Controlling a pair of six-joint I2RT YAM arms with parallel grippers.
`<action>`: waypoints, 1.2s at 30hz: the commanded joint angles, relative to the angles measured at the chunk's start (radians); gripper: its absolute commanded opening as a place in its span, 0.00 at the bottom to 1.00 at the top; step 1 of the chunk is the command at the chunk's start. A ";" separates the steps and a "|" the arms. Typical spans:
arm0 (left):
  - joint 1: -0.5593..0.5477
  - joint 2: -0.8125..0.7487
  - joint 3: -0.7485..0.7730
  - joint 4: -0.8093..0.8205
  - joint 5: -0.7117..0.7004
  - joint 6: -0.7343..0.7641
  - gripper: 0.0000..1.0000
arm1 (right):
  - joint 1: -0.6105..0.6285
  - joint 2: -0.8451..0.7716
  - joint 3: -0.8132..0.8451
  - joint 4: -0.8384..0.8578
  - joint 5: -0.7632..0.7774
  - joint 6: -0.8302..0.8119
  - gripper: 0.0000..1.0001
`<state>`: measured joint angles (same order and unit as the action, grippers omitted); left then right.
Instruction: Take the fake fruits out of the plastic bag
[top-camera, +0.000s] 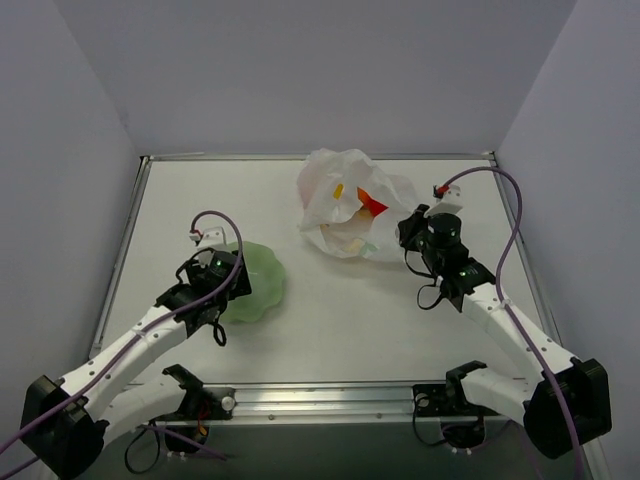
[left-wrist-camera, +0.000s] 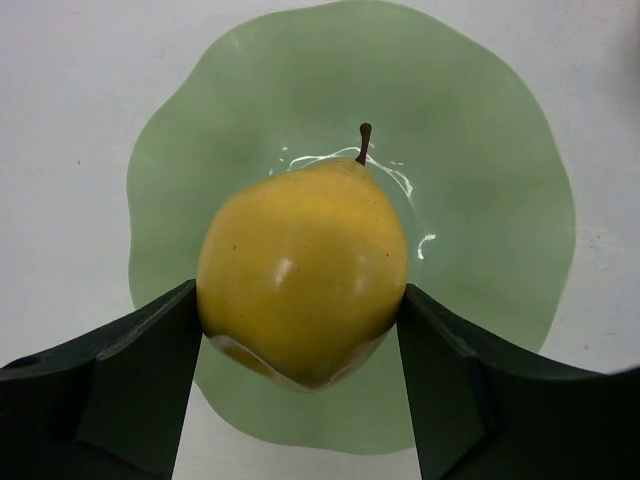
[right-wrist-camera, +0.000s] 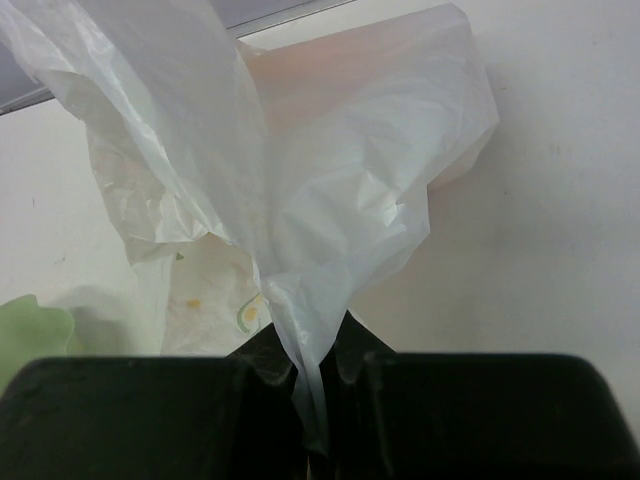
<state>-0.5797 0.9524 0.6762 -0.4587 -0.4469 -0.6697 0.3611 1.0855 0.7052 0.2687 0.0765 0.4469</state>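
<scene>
Over pale green wavy bowl (left-wrist-camera: 480, 200): left jaws pinch glossy yellow plastic pear (left-wrist-camera: 300, 275); right jaws pinch crinkled white plastic bag (right-wrist-camera: 340, 200).

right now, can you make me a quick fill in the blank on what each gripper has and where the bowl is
1. The left gripper holds a yellow fruit that has a thin brown ____ on top.
2. Behind that fruit in the left wrist view lies the pale ____ bowl.
3. The right gripper pinches a fold of the translucent ____ plastic bag.

Missing words: stem; green; white
</scene>
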 joint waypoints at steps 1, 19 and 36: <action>0.011 -0.023 0.026 0.043 -0.030 -0.034 0.68 | 0.007 -0.047 -0.013 -0.016 -0.012 -0.024 0.00; -0.061 -0.147 0.071 0.066 0.117 0.004 0.49 | 0.007 -0.078 -0.010 -0.025 -0.004 -0.031 0.00; -0.287 0.738 0.707 0.430 0.318 0.151 0.37 | 0.019 -0.177 -0.116 -0.059 -0.041 -0.002 0.00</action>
<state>-0.8688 1.6169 1.2785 -0.0841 -0.1978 -0.5488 0.3687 0.9470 0.5907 0.2070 0.0559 0.4377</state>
